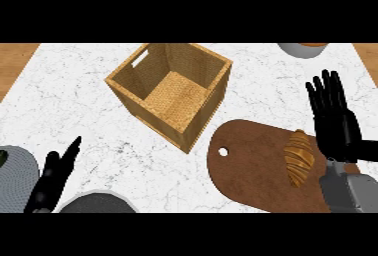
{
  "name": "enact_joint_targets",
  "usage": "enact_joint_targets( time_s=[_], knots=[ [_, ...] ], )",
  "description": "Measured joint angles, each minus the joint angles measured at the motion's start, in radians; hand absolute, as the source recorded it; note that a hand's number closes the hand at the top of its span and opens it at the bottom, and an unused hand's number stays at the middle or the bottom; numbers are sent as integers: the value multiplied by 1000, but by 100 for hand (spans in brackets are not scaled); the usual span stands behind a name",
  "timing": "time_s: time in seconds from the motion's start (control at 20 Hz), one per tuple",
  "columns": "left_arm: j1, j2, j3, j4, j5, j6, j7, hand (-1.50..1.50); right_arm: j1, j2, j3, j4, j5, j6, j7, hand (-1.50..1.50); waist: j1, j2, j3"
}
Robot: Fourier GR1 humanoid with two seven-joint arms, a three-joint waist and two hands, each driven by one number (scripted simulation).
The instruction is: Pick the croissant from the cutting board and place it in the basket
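A golden-brown croissant [299, 157] lies on the right part of a dark brown cutting board [247, 167] that has a hole near its left edge. A square woven basket [129, 82] stands with nothing in it at the upper middle of the counter. My right hand [334, 120] is open, fingers straight and pointing away, just right of the croissant and a little above it, not touching it. At the lower left my left hand [53, 177] rests open, fingers up.
A grey round object [15, 180] sits at the left edge and a dark grey one [96, 202] at the bottom. A grey bowl [303, 49] shows at the top right. Wooden floor borders the white marble counter [66, 100].
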Motion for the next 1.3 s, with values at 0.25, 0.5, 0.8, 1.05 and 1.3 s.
enact_joint_targets(
  time_s=[0.25,0.5,0.8,1.05,1.3],
  knots=[
    [296,225,59,-99,-91,-37,56,0,15,-86,-12,33,30,38,31,150,-14,-25,22],
    [90,111,33,-270,-21,-67,-99,0,-9,-138,76,-5,133,98,-15,-150,-70,-25,-8],
    [-95,34,23,-308,32,-105,-169,0,7,-67,215,-38,421,-139,-2,-150,-71,-11,-15],
    [-150,9,27,-291,46,-112,-179,0,9,-136,254,-110,677,-310,217,-150,-83,-15,-19],
    [-163,0,29,-281,43,-114,-191,0,-14,-307,245,-208,864,-264,507,-150,-88,-21,-23]
  ],
)
